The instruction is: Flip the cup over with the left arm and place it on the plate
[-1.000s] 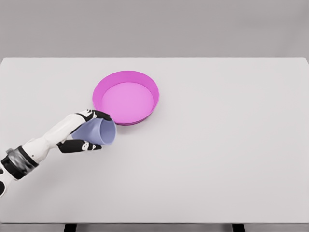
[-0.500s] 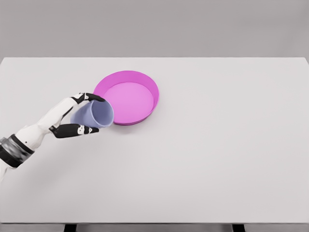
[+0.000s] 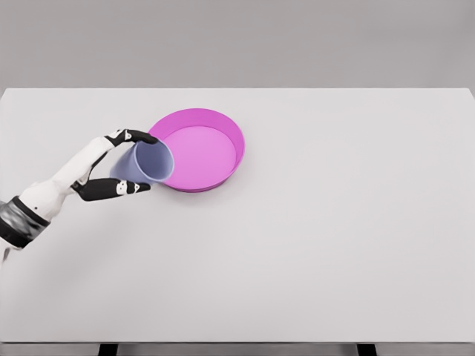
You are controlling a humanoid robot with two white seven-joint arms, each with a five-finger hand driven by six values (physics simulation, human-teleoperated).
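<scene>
Left hand [image 3: 111, 167], fingers wrapped round the tilted lavender cup [image 3: 145, 163], had carried it up from the table to overlap the pink plate's [image 3: 223, 122] near-left rim; uprighting unfinished.

One arm shows, and its shell is smooth glossy white, tapering from a thicker forearm toward a slim wrist. Near the picture's left edge the forearm carries a dark grey and black banded collar with a ribbed look. The left robot hand [image 3: 111, 165] has a white back and black fingers [image 3: 137, 136], each jointed in short segments with small white marks at the knuckles. No cables or screws can be made out.
</scene>
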